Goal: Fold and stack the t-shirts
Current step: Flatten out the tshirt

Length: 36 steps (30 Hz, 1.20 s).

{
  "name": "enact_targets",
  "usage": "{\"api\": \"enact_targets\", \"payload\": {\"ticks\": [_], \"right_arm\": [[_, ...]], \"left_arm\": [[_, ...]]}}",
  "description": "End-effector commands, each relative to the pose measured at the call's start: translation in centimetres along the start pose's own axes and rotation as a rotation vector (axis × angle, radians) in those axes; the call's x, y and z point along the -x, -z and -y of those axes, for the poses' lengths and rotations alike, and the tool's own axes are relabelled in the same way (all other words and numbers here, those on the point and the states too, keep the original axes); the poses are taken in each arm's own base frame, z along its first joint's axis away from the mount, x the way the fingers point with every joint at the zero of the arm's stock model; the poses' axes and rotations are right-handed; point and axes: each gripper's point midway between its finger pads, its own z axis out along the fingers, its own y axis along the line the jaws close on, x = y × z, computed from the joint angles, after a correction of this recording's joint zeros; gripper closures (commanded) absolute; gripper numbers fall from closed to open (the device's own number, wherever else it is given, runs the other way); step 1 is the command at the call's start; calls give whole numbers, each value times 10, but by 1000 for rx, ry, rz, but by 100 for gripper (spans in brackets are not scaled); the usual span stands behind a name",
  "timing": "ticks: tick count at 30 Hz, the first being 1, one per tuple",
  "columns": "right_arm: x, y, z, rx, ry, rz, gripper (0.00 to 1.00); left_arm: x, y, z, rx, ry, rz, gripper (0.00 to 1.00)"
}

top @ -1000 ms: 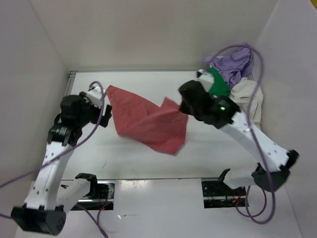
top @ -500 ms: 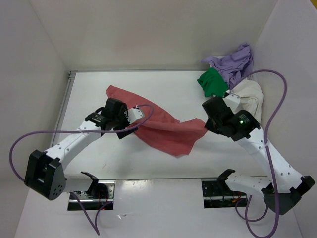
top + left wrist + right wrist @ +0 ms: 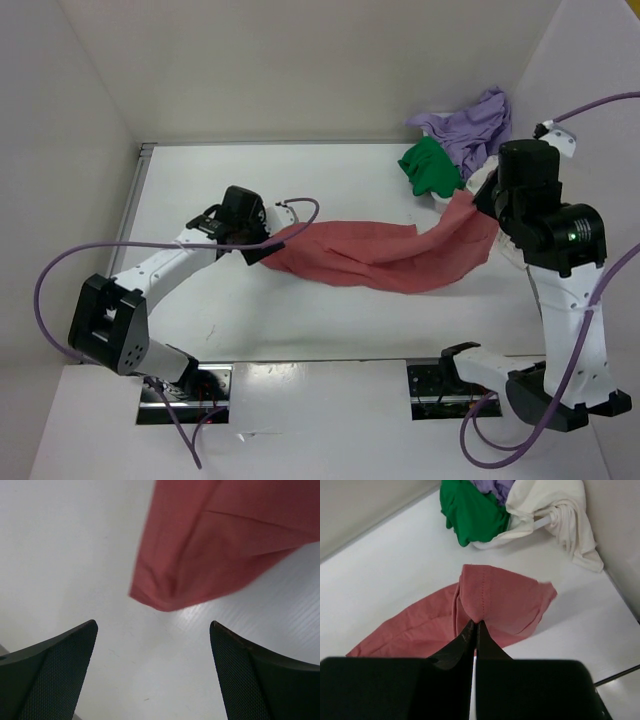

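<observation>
Pinching hem of salmon-red shirt (image 3: 380, 255) w/ closed R tool (image 3: 474, 623), holding it stretched across surface (image 3: 200, 190), hovering L tool (image 3: 153, 626) wide open just short of opp. corner

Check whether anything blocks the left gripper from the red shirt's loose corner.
Nothing visible does. The left gripper is open, and only bare table lies between it and the corner of the red shirt.
</observation>
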Motion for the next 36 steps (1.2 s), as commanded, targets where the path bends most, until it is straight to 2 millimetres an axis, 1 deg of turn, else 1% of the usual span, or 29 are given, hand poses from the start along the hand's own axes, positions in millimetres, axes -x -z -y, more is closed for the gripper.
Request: {"api": "enact_targets", "payload": {"ticks": [1,2,3,4,5,6,7,8,9,10,11,12,13,14,15,16,17,18,19,20,22,23,24,25,26,29,30,32,36], "right_arm": [[1,-14,-13,37,64,-5,100],[-7,-22,-12,28,80,-28,100],[-7,-23,-13,34,74,-18,100],[-16,-30,-14,35,84,-41,100],[-20,-33,-16,43,86,-51,100],[-18,-34,-18,53,77,-35,100],[-26,-37,-18,59,82,-51,100],[-28,-40,-19,57,84,-55,100],[-32,-43,-20,65,95,-64,100],[-39,-48,-21,66,101,-81,100],[-43,-50,-20,61,107,-91,100],[-45,-52,-22,71,105,-94,100],[-52,-54,-22,71,113,-113,100],[-53,-56,-22,71,112,-112,100],[-51,-57,-25,85,107,-107,100],[-54,-56,-23,83,109,-111,100],[-59,-58,-22,76,114,-121,100],[-59,-58,-22,76,114,-121,100],[-62,-60,-21,72,118,-129,100],[-60,-57,-20,76,114,-122,100],[-64,-59,-15,63,103,-128,100],[-62,-55,-15,69,98,-119,100],[-66,-57,-13,63,103,-128,100],[-68,-56,-12,62,95,-130,100],[-69,-56,-13,69,94,-135,100],[-71,-55,-12,69,85,-135,100],[-72,-53,-10,70,84,-134,100],[-72,-50,-8,69,75,-134,100],[-76,-49,-5,65,79,-141,100]], "left_arm": [[29,-2,-24,52,-1,73,1],[29,-5,-26,62,-1,70,1],[32,-7,-37,98,21,78,1],[38,-12,-41,102,45,86,1],[39,-14,-47,100,55,90,1],[44,-17,-48,92,65,101,1],[46,-26,-46,67,65,104,1],[56,-26,-49,50,63,125,1],[62,-29,-39,-15,61,146,1],[66,-38,-27,-64,50,146,1],[77,-41,-11,-116,27,166,1],[79,-45,1,-152,16,161,1],[79,-52,12,-185,-4,158,1],[82,-55,20,-210,-11,165,1],[84,-60,33,-258,-19,173,1],[78,-63,42,-292,-14,161,1],[80,-65,51,-321,-4,164,1],[74,-68,65,-376,22,153,1],[77,-66,73,-408,34,159,1],[76,-68,79,-432,67,151,1],[69,-70,90,-448,90,133,1],[69,-73,88,-432,96,138,1],[63,-77,91,-433,111,118,3],[62,-78,89,-422,111,112,8],[63,-80,89,-422,111,111,20],[64,-79,91,-434,122,117,36],[61,-82,93,-442,125,105,48],[58,-85,96,-447,126,96,64],[59,-88,95,-449,127,94,91]]}}
